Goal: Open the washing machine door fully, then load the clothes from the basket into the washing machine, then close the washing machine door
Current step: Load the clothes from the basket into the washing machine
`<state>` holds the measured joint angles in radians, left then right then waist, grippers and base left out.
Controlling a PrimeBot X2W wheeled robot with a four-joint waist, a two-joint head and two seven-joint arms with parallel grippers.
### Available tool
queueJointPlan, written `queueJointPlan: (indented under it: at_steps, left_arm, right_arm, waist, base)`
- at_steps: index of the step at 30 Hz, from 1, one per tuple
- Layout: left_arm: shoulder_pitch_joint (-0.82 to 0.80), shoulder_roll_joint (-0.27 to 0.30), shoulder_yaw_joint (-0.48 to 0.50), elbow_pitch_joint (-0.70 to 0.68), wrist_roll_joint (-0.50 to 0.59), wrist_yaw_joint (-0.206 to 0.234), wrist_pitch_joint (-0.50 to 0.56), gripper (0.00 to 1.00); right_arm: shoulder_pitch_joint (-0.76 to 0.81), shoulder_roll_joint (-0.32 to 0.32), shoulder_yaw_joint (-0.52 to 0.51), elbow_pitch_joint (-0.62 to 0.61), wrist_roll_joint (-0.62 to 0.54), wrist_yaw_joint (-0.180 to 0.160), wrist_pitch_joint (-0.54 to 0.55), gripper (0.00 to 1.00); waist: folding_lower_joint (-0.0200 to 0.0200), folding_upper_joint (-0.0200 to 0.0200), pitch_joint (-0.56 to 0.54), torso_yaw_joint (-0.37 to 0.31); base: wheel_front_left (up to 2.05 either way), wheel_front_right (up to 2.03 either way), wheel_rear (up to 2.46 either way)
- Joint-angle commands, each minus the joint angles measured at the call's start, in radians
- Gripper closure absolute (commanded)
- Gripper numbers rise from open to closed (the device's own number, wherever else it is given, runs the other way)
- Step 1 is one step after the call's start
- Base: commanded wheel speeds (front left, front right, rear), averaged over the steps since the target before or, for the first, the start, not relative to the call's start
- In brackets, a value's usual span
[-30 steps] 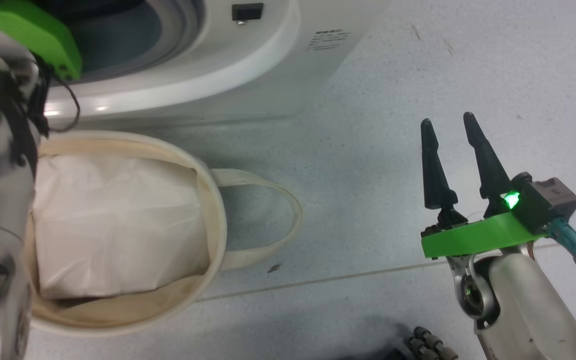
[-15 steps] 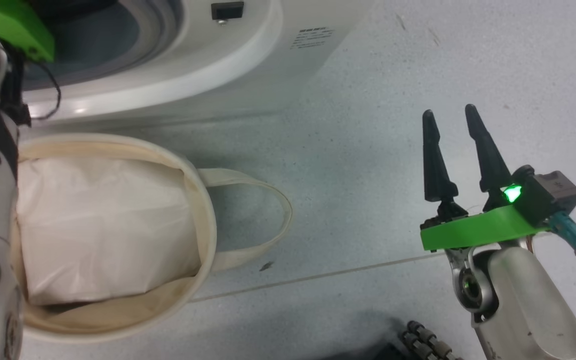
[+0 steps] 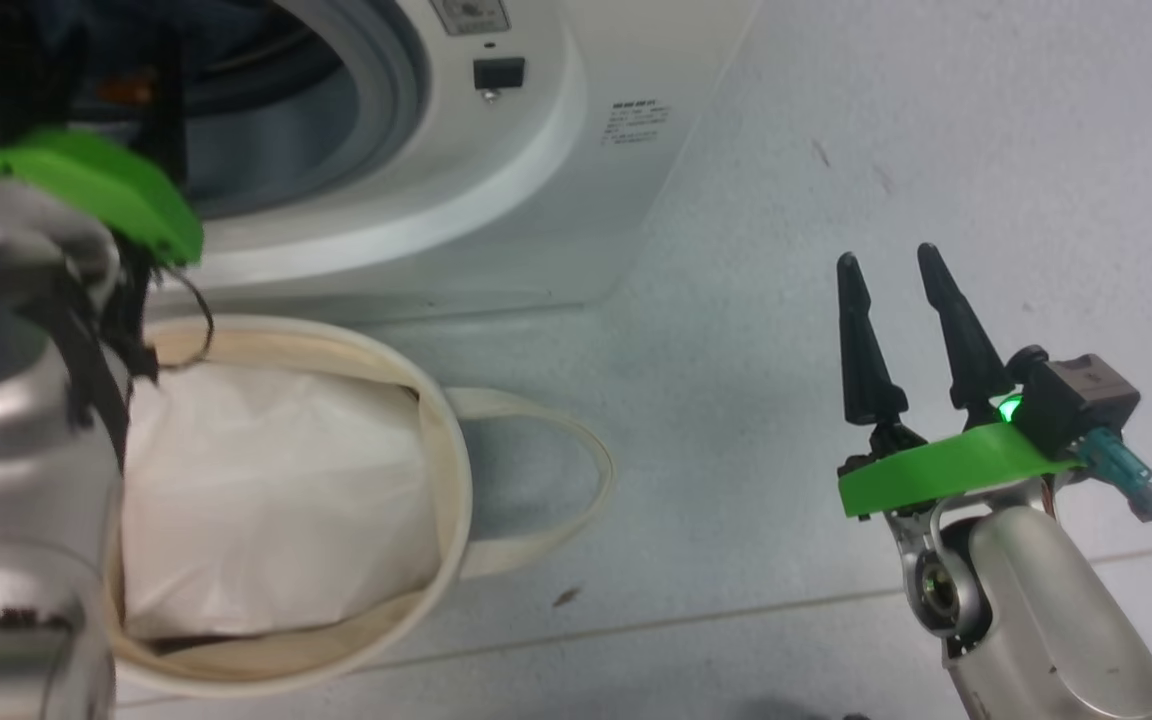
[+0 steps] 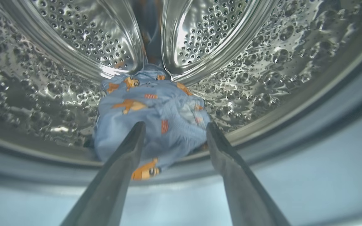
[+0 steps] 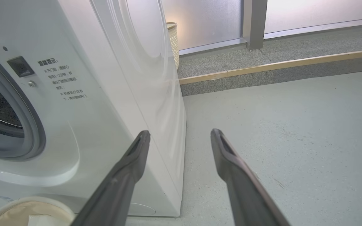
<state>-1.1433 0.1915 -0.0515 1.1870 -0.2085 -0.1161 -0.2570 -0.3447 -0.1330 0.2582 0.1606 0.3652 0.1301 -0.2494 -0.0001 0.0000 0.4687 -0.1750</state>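
Observation:
The washing machine (image 3: pixel 536 170) stands at the upper left, and its door is out of view. My left arm's green wrist plate (image 3: pixel 86 185) sits at the machine's opening, fingers reaching inside. In the left wrist view, my left gripper (image 4: pixel 175 125) is open, its fingers apart on either side of the light-blue clothes (image 4: pixel 143 106) with orange figures. These lie loose at the front lip of the perforated steel drum (image 4: pixel 262 62). The cream basket (image 3: pixel 451 500) sits on the floor before the machine, holding white padding (image 3: pixel 276 500). My right gripper (image 3: pixel 887 256) hovers open over the floor to the right, holding nothing.
The right wrist view shows the machine's white front (image 5: pixel 105 94), the basket's rim (image 5: pixel 27 204) and my right gripper (image 5: pixel 180 132). A woven bin (image 5: pixel 172 44) stands behind the machine. A raised step with a wooden edge (image 5: pixel 278 64) crosses the back. Grey floor (image 3: pixel 786 150) lies right of the machine.
The head camera has shifted, so more of the machine's opening shows. My left gripper has gone from shut to open inside the drum. The right gripper has stayed open in place.

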Motion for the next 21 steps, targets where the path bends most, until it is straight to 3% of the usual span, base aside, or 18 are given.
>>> queueJointPlan:
  at_steps: [1,12,21]
  left_arm:
    - [0.022,0.041,0.015,-0.043,-0.005,-0.004,-0.005,0.0]
    - [0.375,0.01,0.046,-0.315,-0.095,-0.014,-0.005,0.0]
    - [0.629,0.063,0.02,-0.512,-0.213,-0.014,-0.005,0.0]
  right_arm:
    - [0.015,-0.008,0.024,-0.022,0.006,0.001,-0.012,0.0]
    - [0.071,-0.052,0.076,0.049,0.049,0.001,-0.012,0.0]
    - [0.123,-0.08,0.11,0.075,0.082,0.001,-0.012,0.0]
  waist:
    - [0.0001,0.0,-0.053,0.02]
    - [0.0001,0.0,-0.293,0.081]
    - [0.0001,0.0,-0.433,0.107]
  base:
    - [0.0,0.0,0.0]
    - [0.0,0.0,0.0]
    - [0.0,0.0,0.0]
